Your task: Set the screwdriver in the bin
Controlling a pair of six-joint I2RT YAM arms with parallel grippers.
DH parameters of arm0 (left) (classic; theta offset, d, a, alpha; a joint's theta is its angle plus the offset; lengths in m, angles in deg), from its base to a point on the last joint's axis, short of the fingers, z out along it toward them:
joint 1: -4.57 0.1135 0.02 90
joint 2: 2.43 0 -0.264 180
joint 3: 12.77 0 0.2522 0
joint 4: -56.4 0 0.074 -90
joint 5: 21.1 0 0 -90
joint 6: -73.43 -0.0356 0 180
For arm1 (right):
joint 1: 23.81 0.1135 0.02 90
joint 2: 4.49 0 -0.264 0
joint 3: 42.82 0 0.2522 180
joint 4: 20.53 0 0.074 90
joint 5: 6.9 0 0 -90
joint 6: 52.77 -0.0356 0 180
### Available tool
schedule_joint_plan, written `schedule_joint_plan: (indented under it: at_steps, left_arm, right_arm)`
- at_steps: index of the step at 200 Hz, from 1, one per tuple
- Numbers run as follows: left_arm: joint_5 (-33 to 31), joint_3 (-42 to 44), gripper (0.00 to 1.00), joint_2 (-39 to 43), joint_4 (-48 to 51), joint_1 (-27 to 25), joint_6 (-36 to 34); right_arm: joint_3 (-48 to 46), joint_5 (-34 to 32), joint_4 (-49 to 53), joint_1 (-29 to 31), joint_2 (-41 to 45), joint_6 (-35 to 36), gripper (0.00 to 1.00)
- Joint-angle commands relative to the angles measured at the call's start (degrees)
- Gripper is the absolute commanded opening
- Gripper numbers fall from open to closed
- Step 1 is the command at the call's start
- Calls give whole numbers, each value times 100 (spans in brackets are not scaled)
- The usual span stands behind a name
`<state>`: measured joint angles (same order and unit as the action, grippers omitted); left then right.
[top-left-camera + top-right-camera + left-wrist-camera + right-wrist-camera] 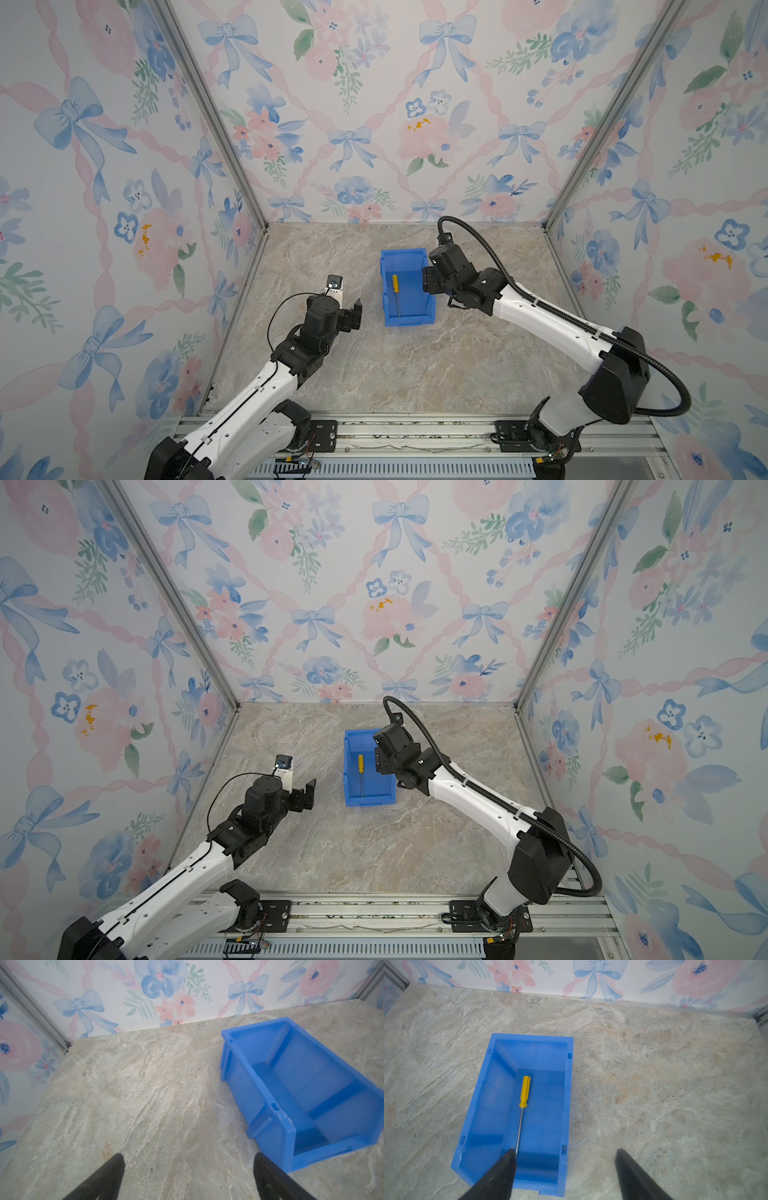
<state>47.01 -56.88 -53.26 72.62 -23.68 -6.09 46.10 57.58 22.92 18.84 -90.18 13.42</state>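
Floral wallpaper with blue bows and pink blooms encloses a marble-patterned worktop on three sides. We find the bin standing on the worktop slightly toward 12 o'clock of its centre in both top views, with its lower front lip facing 6 o'clock. The screwdriver lies flat on the bin floor, parallel to the long walls and nearer the 9 o'clock wall, with the yellow handle toward 12 o'clock and the shaft tip toward 6 o'clock by the lip. In the right wrist view we see the right gripper spread wide and holding nothing. One finger sits over the bin's lip end and covers the very end of the shaft, while its partner is over bare worktop outside the 3 o'clock wall. We note the left gripper at 9 o'clock of the bin, apart from it, equally wide and empty above the worktop.
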Motion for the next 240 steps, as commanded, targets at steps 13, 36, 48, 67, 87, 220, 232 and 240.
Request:
schedule_joint_plan:
  at_steps: [13, 36, 48, 67, 87, 220, 232, 240]
  left_arm:
    - [-774, 116, 97, -353, -164, 255, 430]
    - [-369, 224, 98, -417, -493, 399, 49]
    - [-393, 398, 98, -385, -797, 406, -122]
    - [-468, 770, 98, -257, -1334, 416, -411]
    - [-535, 1156, 97, 37, -1768, 459, -584]
    - [220, 1862, 97, -1511, -4500, 1783, -791]
    - [309, 1827, 97, -1826, -4871, 1903, -768]
    - [388, 1745, 97, -2009, -4998, 1980, -749]
  right_arm:
    - [-817, -203, 17, -461, 957, 425, 94]
    - [-1329, -113, 29, -906, 1490, 515, 97]
    - [-1656, -44, -65, -1154, 1793, 570, 97]
    - [-2200, -40, -300, -1525, 2379, 685, 97]
    - [-2813, -32, -583, -2064, 3063, 737, 97]
    - [-5264, 647, -4747, -3902, 2062, 1729, 97]
    - [-5262, 653, -5125, -3929, 1747, 1689, 97]
    - [-5221, 654, -5347, -3931, 1560, 1636, 97]
